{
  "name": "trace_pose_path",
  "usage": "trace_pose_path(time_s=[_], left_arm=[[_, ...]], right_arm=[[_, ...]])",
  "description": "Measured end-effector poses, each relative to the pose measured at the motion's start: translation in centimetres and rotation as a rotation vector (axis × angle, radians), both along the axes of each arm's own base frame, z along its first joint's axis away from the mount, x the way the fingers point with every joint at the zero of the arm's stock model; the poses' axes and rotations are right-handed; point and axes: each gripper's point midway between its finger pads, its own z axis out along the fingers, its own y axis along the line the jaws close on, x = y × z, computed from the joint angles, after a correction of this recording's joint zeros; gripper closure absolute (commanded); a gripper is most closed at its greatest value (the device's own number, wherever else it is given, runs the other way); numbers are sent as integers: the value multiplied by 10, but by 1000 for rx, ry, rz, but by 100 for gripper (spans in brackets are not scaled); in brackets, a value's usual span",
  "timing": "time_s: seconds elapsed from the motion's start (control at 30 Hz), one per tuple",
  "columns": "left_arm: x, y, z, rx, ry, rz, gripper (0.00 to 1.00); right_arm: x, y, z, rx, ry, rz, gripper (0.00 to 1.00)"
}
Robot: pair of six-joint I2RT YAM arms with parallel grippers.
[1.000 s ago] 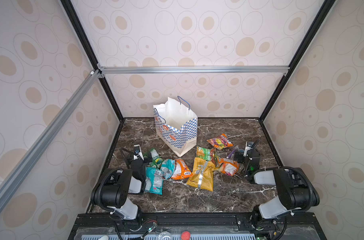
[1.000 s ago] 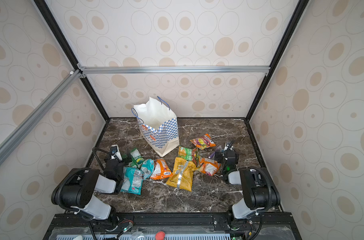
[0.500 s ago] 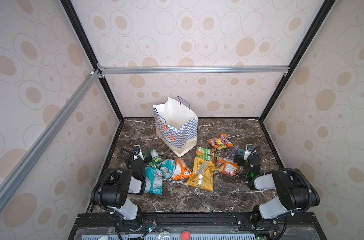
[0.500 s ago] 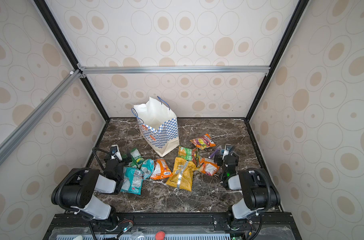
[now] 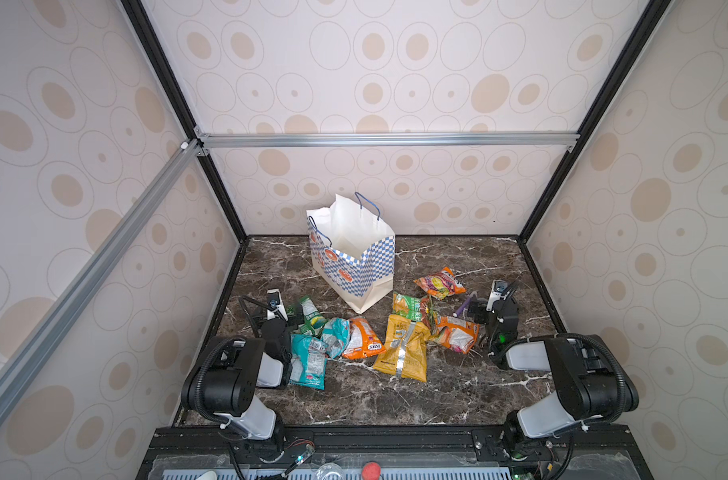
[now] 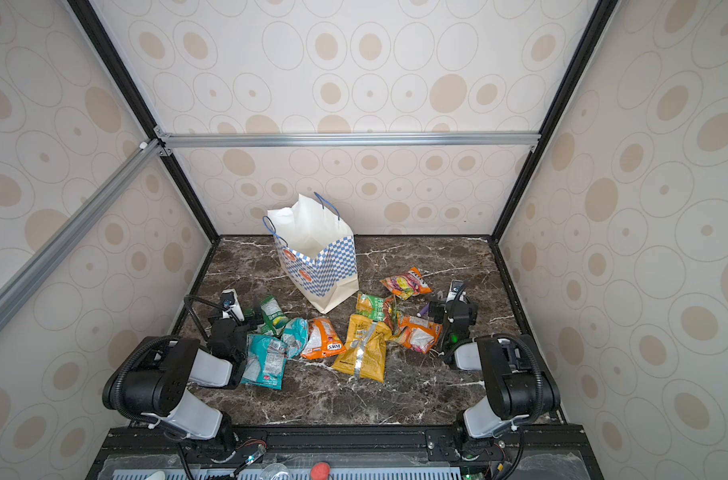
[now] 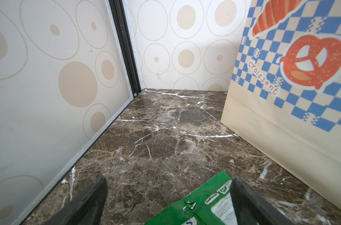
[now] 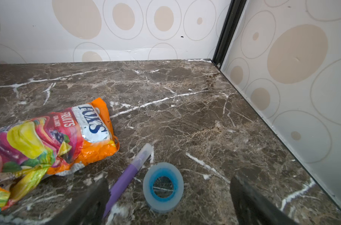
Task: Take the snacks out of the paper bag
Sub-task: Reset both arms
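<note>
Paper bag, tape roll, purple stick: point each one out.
Paper bag (image 5: 381, 266): in a top view, on its checkered side panel.
Tape roll (image 8: 162, 204): right wrist view, on its pale outer wall.
Purple stick (image 8: 127, 177): right wrist view, on the middle of its barrel.

**Right gripper forward again, tape roll lost from above**

A second ago we saw the right gripper (image 5: 475, 311) just beside the orange packet (image 5: 455, 336), much where it stands now. Half a second ago we found it drawn back a little toward the robot's base, and a small blue tape roll (image 8: 163, 203) showed bare on the marble just beyond its fingers. Now the gripper has come forward again. We can no longer make that roll out in either top view, because the black wrist stands over the spot. We find the roll only in the right wrist view, lying between the wide-apart fingers (image 8: 91, 198), close beside the purple stick (image 8: 126, 175).
</note>
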Motion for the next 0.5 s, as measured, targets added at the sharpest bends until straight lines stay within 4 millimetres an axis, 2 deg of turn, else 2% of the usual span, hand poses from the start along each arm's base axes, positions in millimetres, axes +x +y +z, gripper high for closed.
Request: trace_pose_path(time_s=[0.5], left_arm=[[0, 0, 2, 0, -7, 0, 2]], right_arm=[[-4, 0, -11, -4, 51, 0, 0]])
